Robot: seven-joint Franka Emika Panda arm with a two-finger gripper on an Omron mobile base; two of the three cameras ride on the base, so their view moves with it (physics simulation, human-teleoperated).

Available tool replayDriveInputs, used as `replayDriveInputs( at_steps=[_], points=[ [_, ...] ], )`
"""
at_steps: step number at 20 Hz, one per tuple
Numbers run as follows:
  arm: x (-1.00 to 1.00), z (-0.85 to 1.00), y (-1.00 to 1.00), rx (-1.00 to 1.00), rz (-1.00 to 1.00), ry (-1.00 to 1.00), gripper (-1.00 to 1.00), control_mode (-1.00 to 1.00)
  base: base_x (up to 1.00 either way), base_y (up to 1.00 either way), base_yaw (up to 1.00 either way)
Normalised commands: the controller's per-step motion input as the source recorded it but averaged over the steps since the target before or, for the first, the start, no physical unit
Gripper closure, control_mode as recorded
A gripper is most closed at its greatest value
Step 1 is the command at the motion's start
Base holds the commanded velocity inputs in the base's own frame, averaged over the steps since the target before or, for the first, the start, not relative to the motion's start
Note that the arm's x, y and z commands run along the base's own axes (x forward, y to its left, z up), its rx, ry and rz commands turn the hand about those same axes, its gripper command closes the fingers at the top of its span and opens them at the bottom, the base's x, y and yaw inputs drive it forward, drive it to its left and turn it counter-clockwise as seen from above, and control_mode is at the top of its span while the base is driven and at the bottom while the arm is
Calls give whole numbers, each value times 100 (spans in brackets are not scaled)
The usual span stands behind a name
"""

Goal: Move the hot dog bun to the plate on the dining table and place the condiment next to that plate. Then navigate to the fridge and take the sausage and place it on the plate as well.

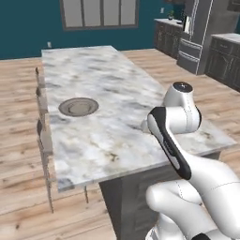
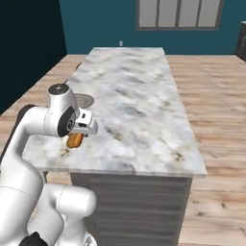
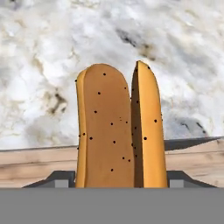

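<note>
Marble spreads across the dining table (image 1: pixel 122 93) at frame centre, with the grey-tan plate (image 1: pixel 78 106) at middle left in the left base view. At middle left of the right base view, the gripper (image 2: pixel 77 137) hangs over the table's near edge, jaws clenched on the hot dog bun (image 3: pixel 120 131). Upper right stands the fridge (image 1: pixel 199 35).

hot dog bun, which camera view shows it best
The hand view: the hot dog bun stands large and close between the gripper's fingers, its split and dark specks clear, over the dining table. The right base view shows just a small orange piece of it under the gripper.
</note>
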Motion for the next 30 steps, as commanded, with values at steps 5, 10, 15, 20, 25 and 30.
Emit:
replayDriveInputs(
  at_steps=[5, 10, 15, 20, 25, 30],
  points=[
    [0, 0, 0, 0, 0, 0, 100, 100, 26, 100, -38],
    [0, 0, 0, 0, 0, 0, 100, 100, 0, 100, -51],
    [0, 0, 0, 0, 0, 0, 100, 100, 0, 100, -54],
    [0, 0, 0, 0, 0, 0, 100, 100, 0, 100, -53],
    [0, 0, 0, 0, 0, 0, 100, 100, 0, 100, -53],
    [0, 0, 0, 0, 0, 0, 100, 100, 0, 100, -52]
  ],
)
